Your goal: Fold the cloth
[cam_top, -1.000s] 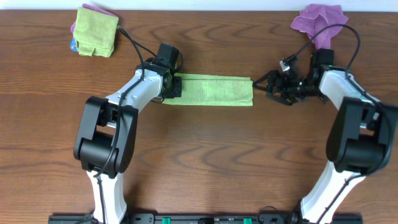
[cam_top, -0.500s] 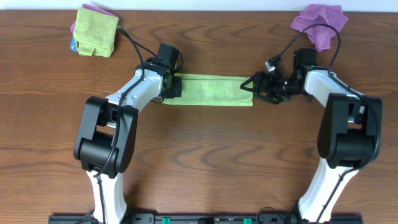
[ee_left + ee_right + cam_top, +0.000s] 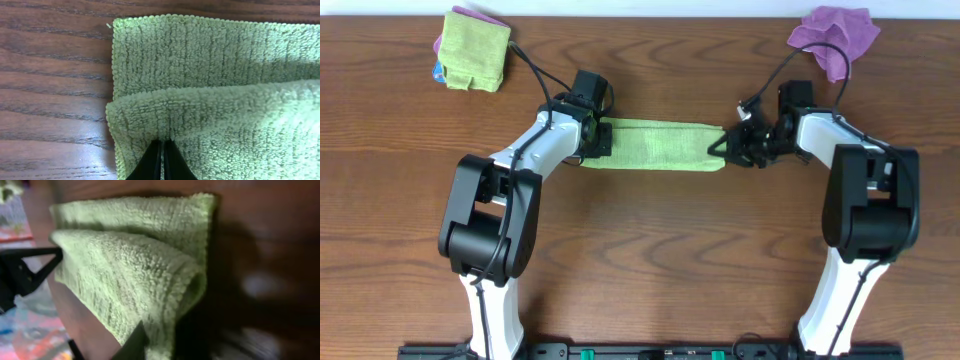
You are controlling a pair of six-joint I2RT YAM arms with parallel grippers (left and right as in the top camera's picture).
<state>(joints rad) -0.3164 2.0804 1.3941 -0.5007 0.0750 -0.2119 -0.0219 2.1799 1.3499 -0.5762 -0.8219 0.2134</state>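
A light green cloth (image 3: 660, 145) lies as a long folded strip across the middle of the wooden table. My left gripper (image 3: 596, 140) sits at its left end, shut on the upper fold. In the left wrist view the two black fingertips (image 3: 156, 159) press together into the cloth (image 3: 215, 115). My right gripper (image 3: 721, 148) is at the strip's right end. In the right wrist view that gripper (image 3: 159, 339) is closing on the raised edge of the cloth (image 3: 130, 265). Only one dark finger (image 3: 132, 344) shows there; the other is hidden behind the fold.
A folded green cloth (image 3: 475, 48) on a small stack sits at the back left corner. A crumpled purple cloth (image 3: 835, 30) lies at the back right, just behind the right arm. Bare wood surrounds the strip.
My right gripper moved left from beside the strip onto its right end and went from wide open to nearly shut on the cloth edge. The left gripper stayed put.
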